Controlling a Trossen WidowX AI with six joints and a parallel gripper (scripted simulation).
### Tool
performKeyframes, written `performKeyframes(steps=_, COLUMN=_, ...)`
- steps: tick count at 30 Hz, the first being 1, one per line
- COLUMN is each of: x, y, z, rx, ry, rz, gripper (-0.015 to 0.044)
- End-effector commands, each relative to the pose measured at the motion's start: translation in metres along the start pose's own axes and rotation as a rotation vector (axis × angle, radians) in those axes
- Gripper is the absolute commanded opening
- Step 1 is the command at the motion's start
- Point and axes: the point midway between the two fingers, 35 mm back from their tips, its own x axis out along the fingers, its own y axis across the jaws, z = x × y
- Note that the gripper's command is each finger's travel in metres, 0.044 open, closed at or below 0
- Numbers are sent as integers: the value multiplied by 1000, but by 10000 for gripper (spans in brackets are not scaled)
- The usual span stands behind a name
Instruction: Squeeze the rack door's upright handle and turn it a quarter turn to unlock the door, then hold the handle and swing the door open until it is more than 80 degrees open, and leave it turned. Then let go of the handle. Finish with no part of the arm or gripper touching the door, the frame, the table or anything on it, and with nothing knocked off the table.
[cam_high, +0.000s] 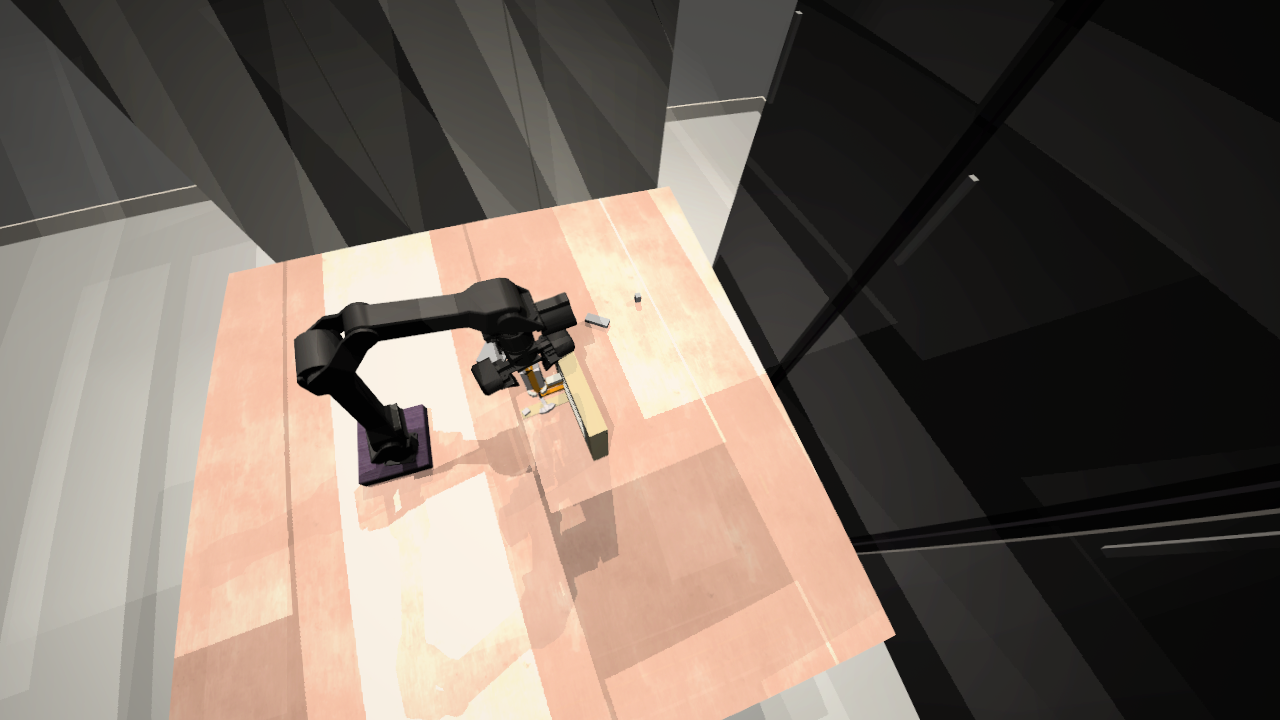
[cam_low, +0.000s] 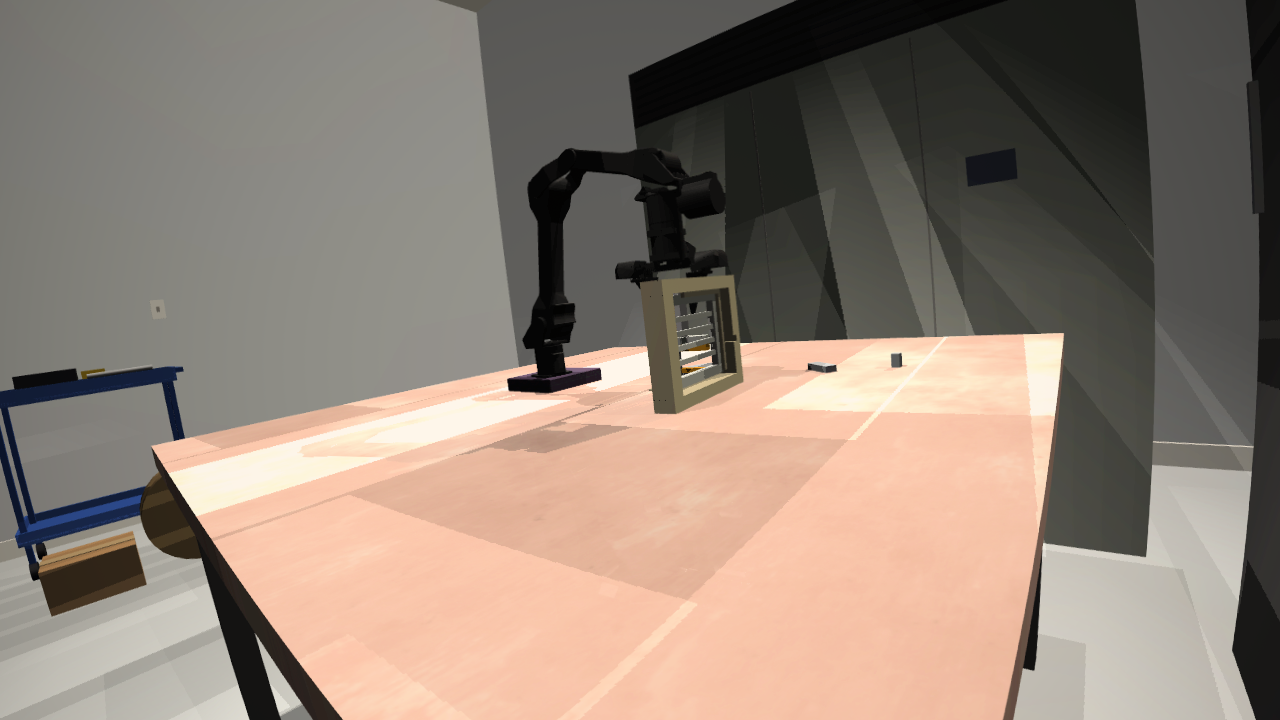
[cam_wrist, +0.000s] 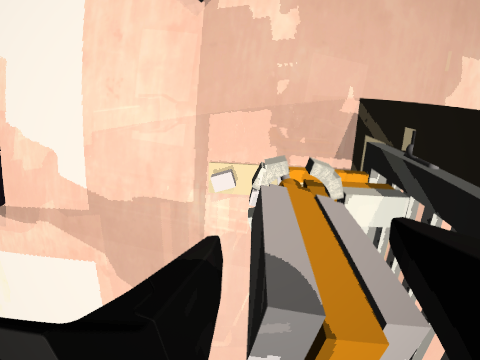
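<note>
The upright handle (cam_high: 534, 380) (cam_wrist: 332, 260) has two grey halves, spread apart, with an orange strip between them. My gripper (cam_wrist: 307, 239) is open around the handle's upper part. The wrist view shows space between the left finger and the handle; the right finger also stands off it. The grey slatted door (cam_low: 695, 330) (cam_wrist: 425, 172) lies close along the beige frame (cam_high: 581, 394) (cam_low: 662, 349) (cam_wrist: 420, 120); a small opening angle cannot be judged. An orange and white bracket (cam_wrist: 377, 207) joins handle and door. The handle's lower end is partly hidden.
A grey block (cam_high: 597, 320) (cam_low: 821, 367) and a small dark cube (cam_high: 637, 297) (cam_low: 896, 360) stand beyond the frame. A pale box (cam_high: 487, 355) is partly hidden under the arm. A small white block (cam_wrist: 223, 181) sits beside the handle's foot. The wrist hangs close to the frame's top.
</note>
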Motion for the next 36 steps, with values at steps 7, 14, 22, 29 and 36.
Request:
performKeyframes(steps=7, x=0, y=0, z=-3, rx=476, ry=6, rz=-4, gripper=300)
performKeyframes(steps=14, x=0, y=0, z=-3, rx=823, ry=5, rz=-5, gripper=300)
performKeyframes(steps=22, x=0, y=0, z=-3, rx=1219, ry=4, rz=-6, gripper=300)
performKeyframes(steps=29, x=0, y=0, z=-3, rx=1566, ry=3, rz=-7, gripper=300)
performKeyframes(steps=36, x=0, y=0, z=-3, rx=1913, ry=2, rz=-8, gripper=300)
